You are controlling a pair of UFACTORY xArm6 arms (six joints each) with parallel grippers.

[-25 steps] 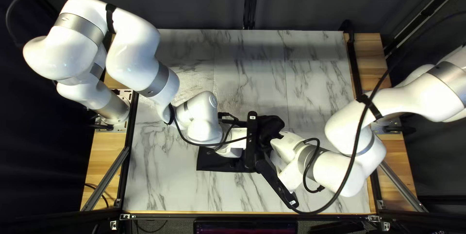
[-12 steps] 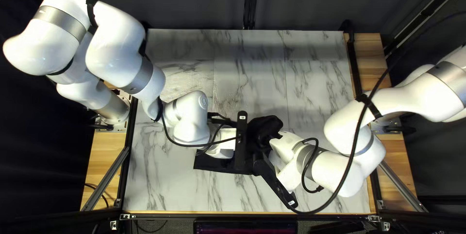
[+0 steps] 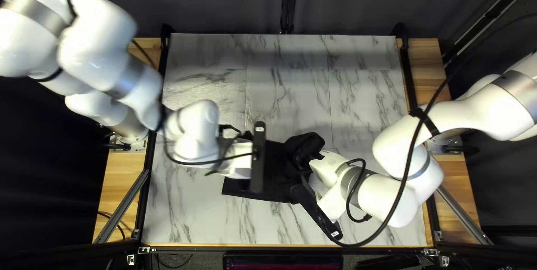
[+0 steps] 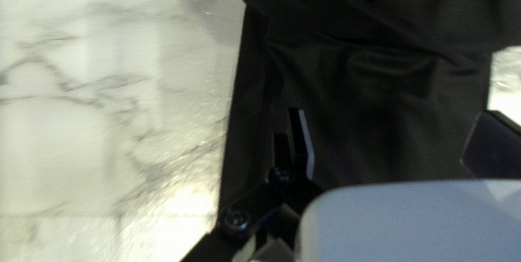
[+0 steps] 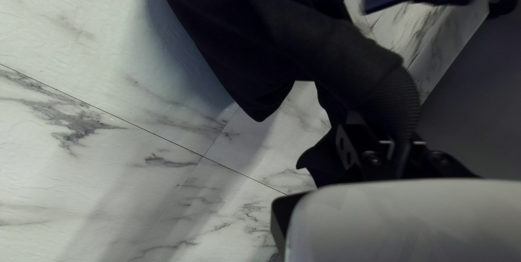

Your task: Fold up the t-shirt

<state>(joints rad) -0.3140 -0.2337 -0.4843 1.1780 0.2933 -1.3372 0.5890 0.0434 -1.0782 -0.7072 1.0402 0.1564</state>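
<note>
Left gripper (image 3: 241, 163) hangs over the left part of the black shirt (image 3: 273, 185) in the top left view, right gripper (image 3: 334, 203) at its right side; the shirt lies in the near half of the table (image 3: 196, 214), a smooth panel with a straight near edge at left, rumpled into a raised heap at its far right.

In the left wrist view, left gripper (image 4: 397, 142) has its fingers (image 4: 310, 148) wide apart above the shirt, which spreads beneath them with soft wrinkles; ahead, a loose fold crosses it at a slant.

In the right wrist view, right gripper (image 5: 400, 150) is clamped on a ribbed, gathered part of the shirt; more dark cloth drapes ahead, one corner coming to a rounded point above the marble.
</note>
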